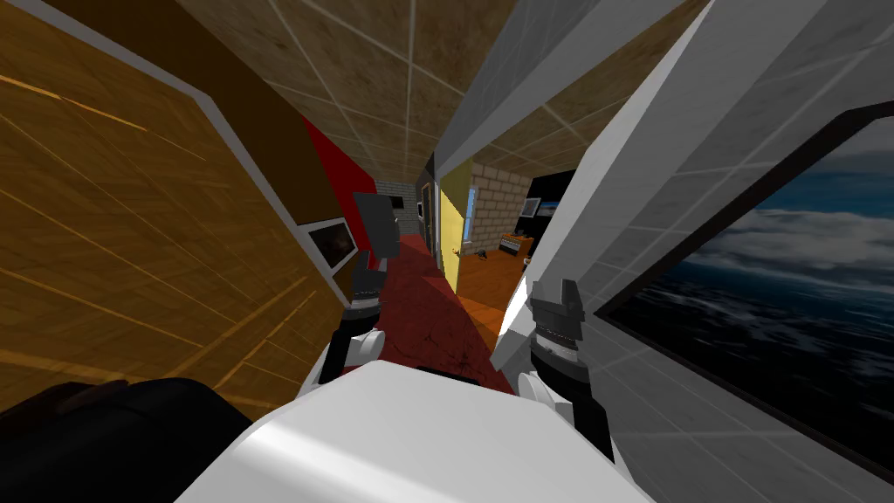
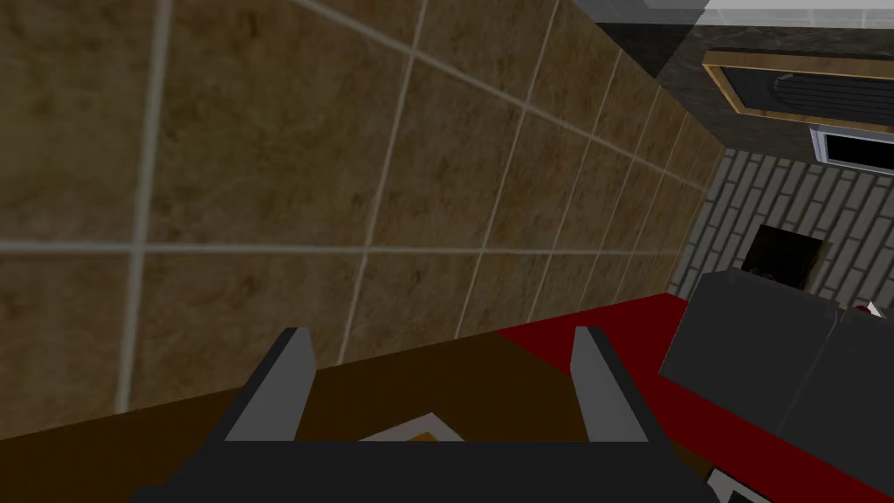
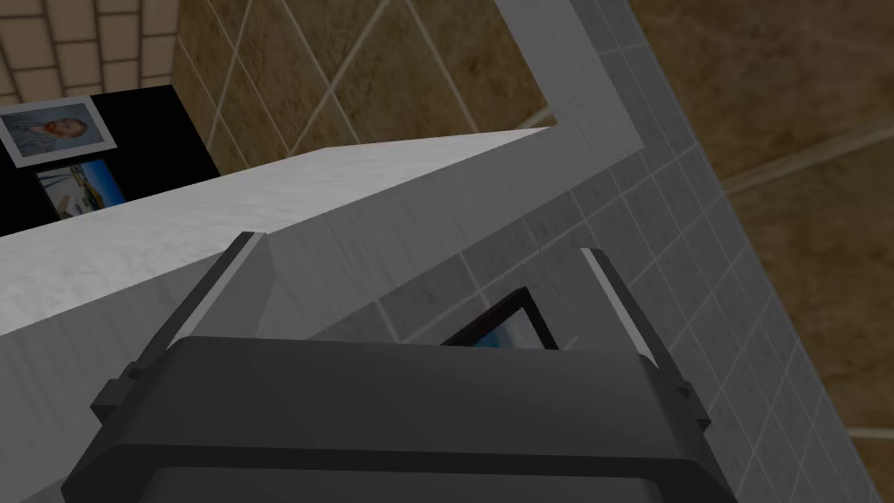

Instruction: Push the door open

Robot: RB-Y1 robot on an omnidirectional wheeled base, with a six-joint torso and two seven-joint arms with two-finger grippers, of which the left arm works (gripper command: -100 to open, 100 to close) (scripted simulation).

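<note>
A large pale-framed orange-brown picture hangs on the brown wall at the far left, and a small white-framed dark picture (image 1: 332, 240) hangs at its far end. Just beside this picture is the left gripper (image 1: 368, 272) (image 2: 442, 336); its two blade fingers stand wide apart and nothing is between them. Beyond it a dark grey box-shaped object (image 1: 377, 223) (image 2: 751, 349) stands against the red part of the wall. The dark red floor (image 1: 419, 306) of the corridor runs through the middle toward an open yellow door (image 1: 450, 227). To the right of the floor is the plain white side of the doorway, next to the grey tiled wall (image 1: 698, 157) (image 3: 611, 227). The right gripper (image 1: 552, 290) (image 3: 421, 247) is close to the white side of the doorway, fingers fully spread and holding nothing; I cannot tell if a finger touches it. At the far right, a large dark-framed picture of sea and clouds (image 1: 786, 288) (image 3: 511, 327) hangs on the tiled wall.
</note>
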